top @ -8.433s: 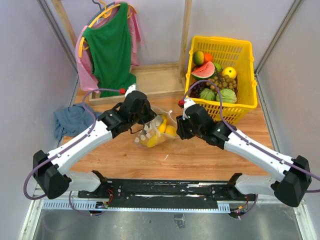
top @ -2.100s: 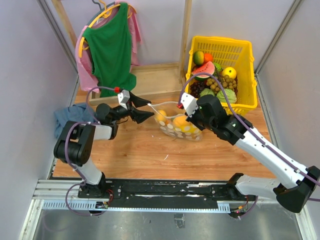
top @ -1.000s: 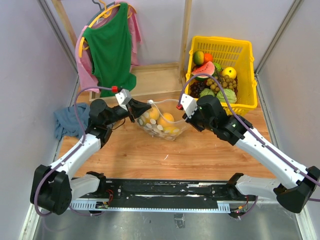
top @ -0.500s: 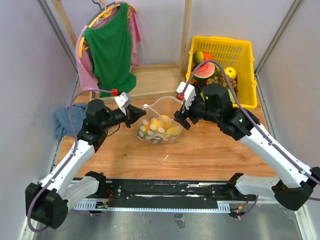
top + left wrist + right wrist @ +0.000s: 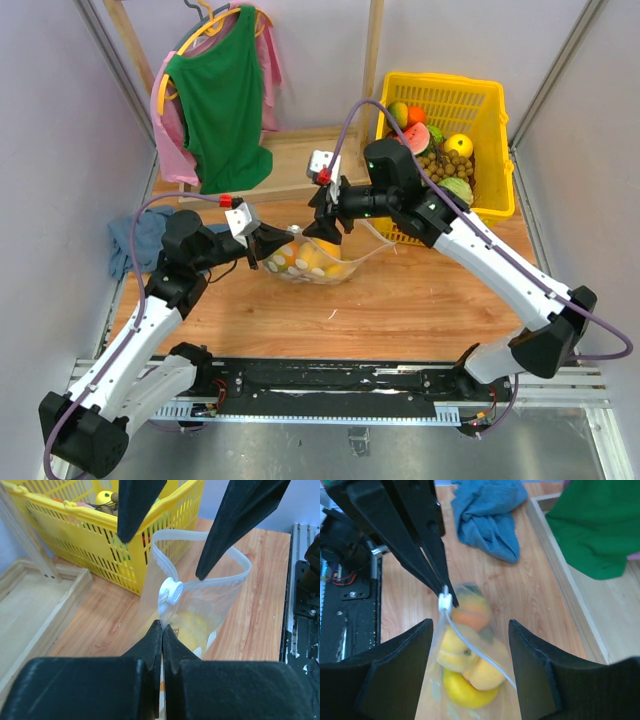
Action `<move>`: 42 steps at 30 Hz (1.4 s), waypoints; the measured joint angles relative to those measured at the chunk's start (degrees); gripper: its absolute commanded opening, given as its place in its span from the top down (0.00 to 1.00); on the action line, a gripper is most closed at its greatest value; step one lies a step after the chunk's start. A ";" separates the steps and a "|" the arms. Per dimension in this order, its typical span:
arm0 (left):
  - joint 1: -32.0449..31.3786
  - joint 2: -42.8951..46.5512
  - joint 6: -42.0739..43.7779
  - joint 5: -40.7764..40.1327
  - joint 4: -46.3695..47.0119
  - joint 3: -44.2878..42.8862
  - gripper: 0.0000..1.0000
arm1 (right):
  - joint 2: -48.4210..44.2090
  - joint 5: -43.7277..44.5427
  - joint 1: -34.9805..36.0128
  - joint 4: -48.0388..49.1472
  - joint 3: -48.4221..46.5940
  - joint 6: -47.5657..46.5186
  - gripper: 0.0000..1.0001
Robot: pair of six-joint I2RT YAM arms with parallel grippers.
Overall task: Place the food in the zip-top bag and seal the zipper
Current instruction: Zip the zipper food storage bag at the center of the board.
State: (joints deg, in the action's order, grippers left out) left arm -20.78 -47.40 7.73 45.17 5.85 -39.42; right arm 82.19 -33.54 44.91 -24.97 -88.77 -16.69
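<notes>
The right arm (image 5: 480,260) arches high over the table (image 5: 420,310), elbow up by the basket (image 5: 490,100), its wrist bent down and back. The left arm (image 5: 150,310) stretches low and forward.

The bag (image 5: 345,268) hangs from the left gripper (image 5: 162,627), whose jaws are pressed together on the bag's edge, just under the white slider (image 5: 170,591). The right gripper (image 5: 470,625) stands spread wide above the bag's mouth, one finger on each side, holding nothing. The zipper (image 5: 212,582) loops open between those fingers. Fruit (image 5: 470,675), yellow and orange, sits low in the bag, under the right jaws.

The bag's film blurs the fruit, but I can tell the pieces apart. The arms hide its left end from above.

The basket is close behind the right jaws. The cloth (image 5: 135,240) lies to the left of the left ones, and the shirt (image 5: 222,100) hangs farther back.
</notes>
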 measured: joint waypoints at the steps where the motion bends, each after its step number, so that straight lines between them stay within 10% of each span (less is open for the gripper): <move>1: -0.04 0.02 0.04 0.04 -0.07 0.00 1.00 | 0.70 -1.14 0.31 0.20 -0.39 -0.07 0.40; 21: -0.11 0.07 0.04 0.83 -0.15 0.00 1.00 | 4.63 -5.03 2.12 0.48 -1.81 -1.36 0.99; 31: -0.17 -0.02 -0.15 1.42 0.57 0.48 0.69 | 4.63 -5.05 2.21 -0.13 -1.81 -1.51 0.99; 37: -0.31 -0.74 -0.46 2.54 1.73 0.85 0.74 | 4.66 -5.33 2.71 -0.72 -1.81 -1.84 0.99; 42: -0.33 -1.25 -1.40 3.54 2.93 0.90 0.98 | 4.66 -5.53 3.89 -1.88 -1.81 -2.95 0.99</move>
State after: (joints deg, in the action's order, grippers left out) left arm -21.10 -48.64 6.33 48.71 8.78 -38.52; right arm 86.85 -39.07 48.80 -26.85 -90.59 -19.64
